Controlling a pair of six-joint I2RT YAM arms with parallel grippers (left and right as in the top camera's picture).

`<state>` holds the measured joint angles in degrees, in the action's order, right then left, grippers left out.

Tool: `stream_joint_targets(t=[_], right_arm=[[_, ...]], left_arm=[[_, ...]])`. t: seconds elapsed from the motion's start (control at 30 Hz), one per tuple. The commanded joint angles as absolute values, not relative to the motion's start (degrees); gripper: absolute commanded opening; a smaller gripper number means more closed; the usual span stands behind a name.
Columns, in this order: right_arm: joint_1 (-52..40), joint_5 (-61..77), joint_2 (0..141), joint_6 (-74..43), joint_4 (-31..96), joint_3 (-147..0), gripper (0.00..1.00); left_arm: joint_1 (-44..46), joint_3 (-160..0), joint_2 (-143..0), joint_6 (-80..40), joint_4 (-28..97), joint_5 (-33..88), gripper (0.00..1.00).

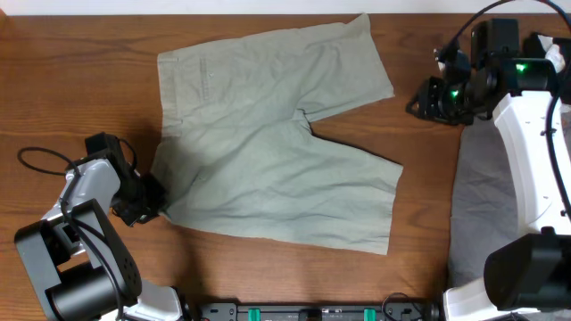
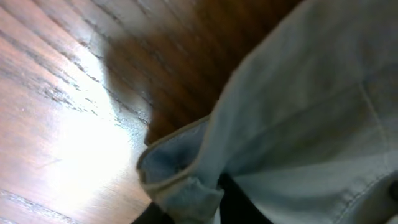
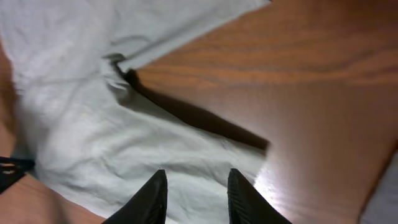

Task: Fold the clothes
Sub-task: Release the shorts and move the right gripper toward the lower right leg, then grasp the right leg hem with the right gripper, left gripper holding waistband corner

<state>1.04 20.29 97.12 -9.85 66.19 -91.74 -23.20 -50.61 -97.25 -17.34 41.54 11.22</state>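
Note:
The pale khaki-green shorts (image 1: 268,152) lie spread flat on the wooden table (image 1: 71,80), waistband to the left and both legs pointing right. My left gripper (image 1: 153,198) sits at the near waistband corner. In the left wrist view its dark fingers (image 2: 242,208) pinch a bunched fold of the shorts (image 2: 298,112), so the gripper (image 2: 208,205) is shut on the cloth. My right gripper (image 1: 417,100) hovers right of the far leg's hem. The right wrist view shows this gripper (image 3: 196,177) open with nothing between its fingers, above the shorts (image 3: 81,112).
A darker grey cloth (image 1: 486,196) lies at the table's right side under the right arm. The left arm's own black cable (image 1: 40,160) loops out above the table. Bare wood (image 3: 311,93) shows between and right of the two legs.

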Motion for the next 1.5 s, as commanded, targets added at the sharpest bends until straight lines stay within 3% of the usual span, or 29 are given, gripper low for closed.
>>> stream_joint_targets(t=[0.0, 0.2, 0.43, 0.87, 1.2, 1.47], right_arm=[[0.69, 17.80, 97.45, -9.13, 67.55, -89.12, 0.31], [0.67, 19.35, 97.45, -9.15, 70.43, -79.83, 0.46], [0.03, 25.54, 97.30, -9.63, 72.03, -66.98, 0.54], [-12.01, 26.37, 90.67, -23.99, 65.73, -48.47, 0.56], [-12.40, 26.28, 87.61, -32.10, 56.23, -39.53, 0.62], [-12.40, 22.48, 87.64, -38.92, 50.09, -36.62, 0.51]], left_arm=[[-23.44, -50.04, -98.91, -17.89, 41.45, 10.07, 0.19], [-23.44, -50.04, -98.91, -17.85, 41.47, 10.66, 0.15], [-23.44, -50.04, -98.91, -17.69, 41.43, 14.37, 0.15], [-23.44, -50.04, -98.91, -17.67, 41.45, 14.37, 0.16], [-23.44, -50.04, -98.91, -16.56, 41.45, 14.39, 0.17], [-23.44, -50.04, -98.91, -16.16, 41.76, 14.39, 0.17]])
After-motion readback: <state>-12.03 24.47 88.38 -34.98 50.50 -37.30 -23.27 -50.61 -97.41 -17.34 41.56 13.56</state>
